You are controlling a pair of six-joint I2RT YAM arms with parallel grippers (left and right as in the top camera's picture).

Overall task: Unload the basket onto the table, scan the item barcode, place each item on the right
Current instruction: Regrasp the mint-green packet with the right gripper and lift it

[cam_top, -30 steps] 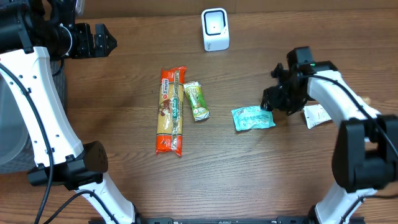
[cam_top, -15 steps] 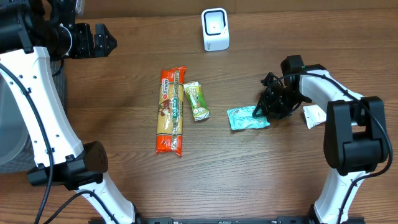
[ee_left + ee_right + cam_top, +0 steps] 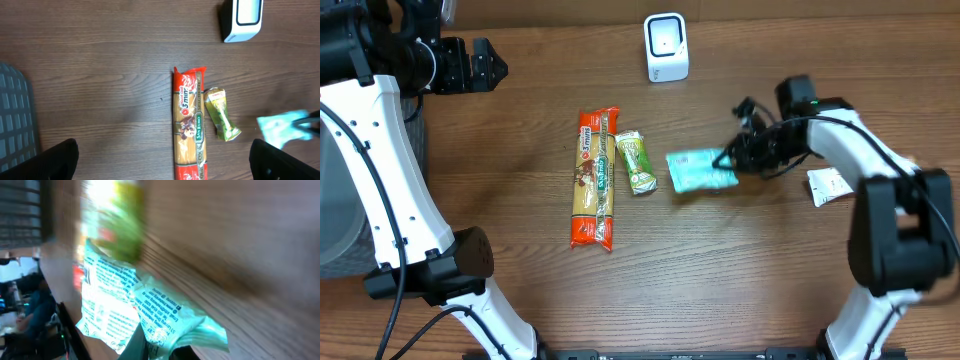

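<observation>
One scanner, one pasta pack, one green packet, one teal packet (blurred), and seemingly one white sachet.

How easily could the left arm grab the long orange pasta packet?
Probably yes. The left gripper is open, and only bare table lies between it and the pasta packet. The small green packet sits close beside it, though.

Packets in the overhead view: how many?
4: long orange pasta packet centre-left; small green packet beside it; teal foil packet in the right tool; small white sachet far right. More may be hidden.
</observation>
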